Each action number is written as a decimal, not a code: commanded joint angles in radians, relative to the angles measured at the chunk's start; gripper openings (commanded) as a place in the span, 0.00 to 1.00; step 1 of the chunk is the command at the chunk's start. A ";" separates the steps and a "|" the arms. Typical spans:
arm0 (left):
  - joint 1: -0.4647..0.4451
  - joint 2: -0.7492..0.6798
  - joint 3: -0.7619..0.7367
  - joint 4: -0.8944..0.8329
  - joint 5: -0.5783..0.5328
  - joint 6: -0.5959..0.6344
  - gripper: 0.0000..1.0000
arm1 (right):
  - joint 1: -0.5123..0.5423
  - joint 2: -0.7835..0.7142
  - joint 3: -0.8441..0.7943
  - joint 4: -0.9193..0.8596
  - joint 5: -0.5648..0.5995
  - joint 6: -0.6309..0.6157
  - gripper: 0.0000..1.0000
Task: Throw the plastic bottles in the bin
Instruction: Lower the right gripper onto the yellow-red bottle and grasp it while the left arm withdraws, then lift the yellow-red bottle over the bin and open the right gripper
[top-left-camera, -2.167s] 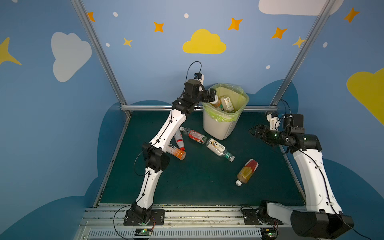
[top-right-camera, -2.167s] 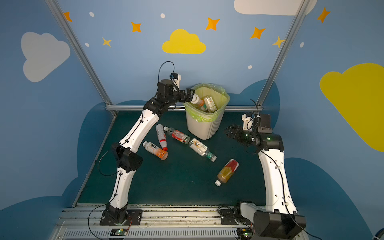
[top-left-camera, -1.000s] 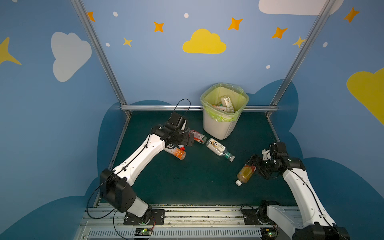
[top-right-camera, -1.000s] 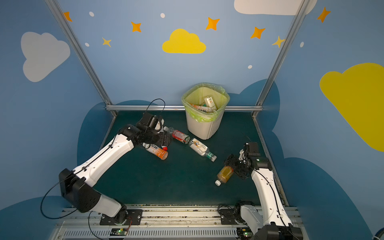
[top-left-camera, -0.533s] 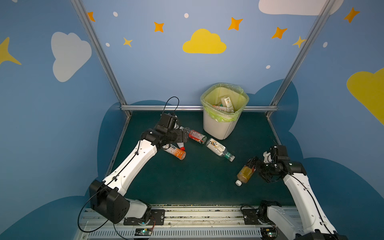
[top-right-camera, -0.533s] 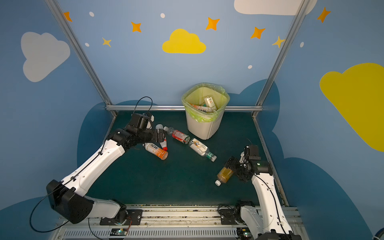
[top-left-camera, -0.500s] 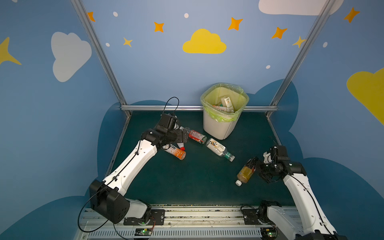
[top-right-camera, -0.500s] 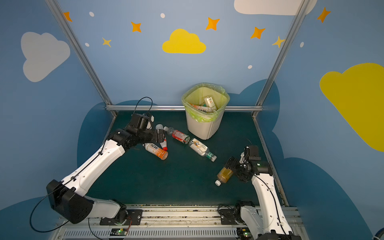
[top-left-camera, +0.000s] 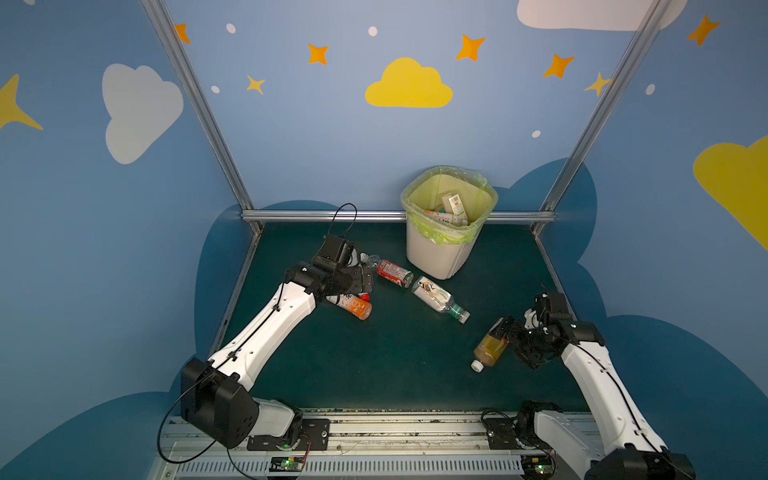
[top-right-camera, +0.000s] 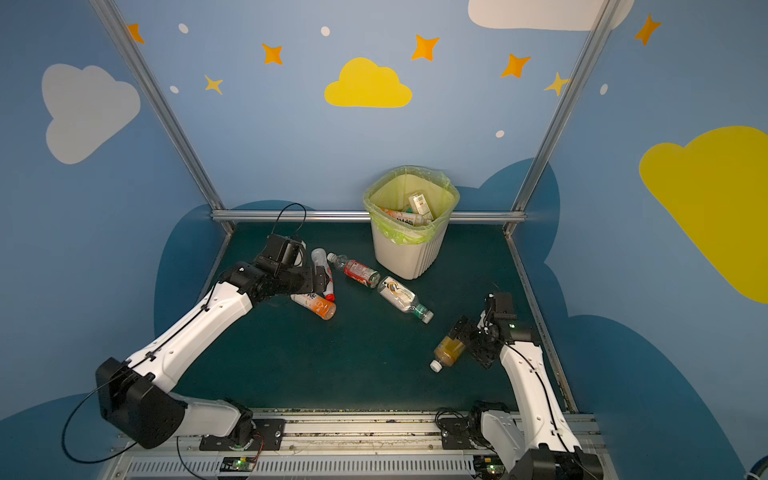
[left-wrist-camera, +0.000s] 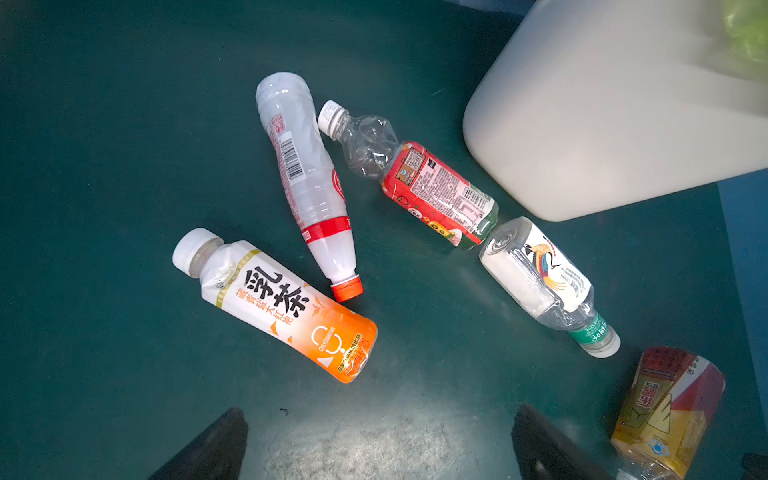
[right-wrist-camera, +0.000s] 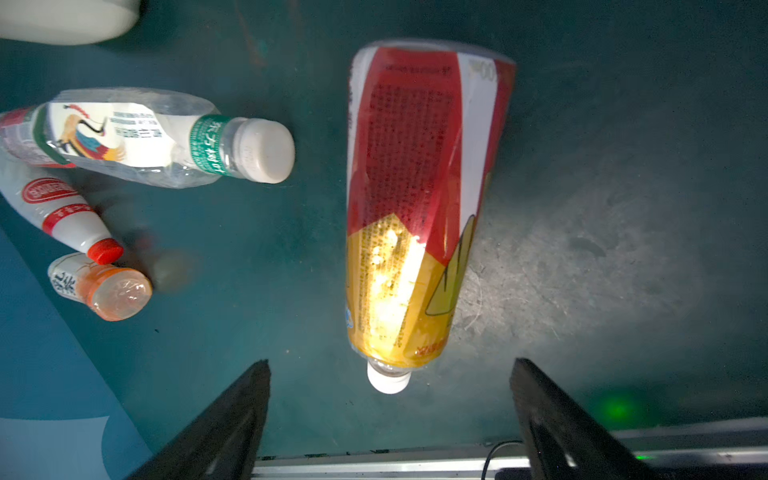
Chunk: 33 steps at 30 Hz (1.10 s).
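- Mat (top-left-camera: 374, 365): dark green, covers the floor.
- Bin (top-left-camera: 432, 257): white with a yellow-green liner, at the back of the mat; several bottles (top-left-camera: 451, 208) lie inside.
- Left gripper (left-wrist-camera: 378, 419): jaws wide, empty, above the left bottle cluster.
- Right gripper (top-left-camera: 512, 338): jaws wide, straddling the yellow-and-red bottle (right-wrist-camera: 411, 208) without touching it.
- Loose on the mat: orange bottle (top-left-camera: 351, 305), red-capped white bottle (left-wrist-camera: 309, 187), red-label bottle (top-left-camera: 392, 272), and green-necked bottle (top-left-camera: 436, 296) near the bin's base.
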 joint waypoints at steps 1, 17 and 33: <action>0.003 -0.039 -0.010 -0.024 -0.015 0.014 1.00 | -0.010 0.042 -0.011 0.054 0.023 0.012 0.91; 0.029 -0.062 0.005 -0.071 -0.040 0.103 1.00 | -0.017 0.322 0.083 0.122 0.040 -0.002 0.90; 0.099 0.000 0.024 -0.031 0.019 0.206 1.00 | -0.019 0.472 0.113 0.120 0.048 -0.002 0.70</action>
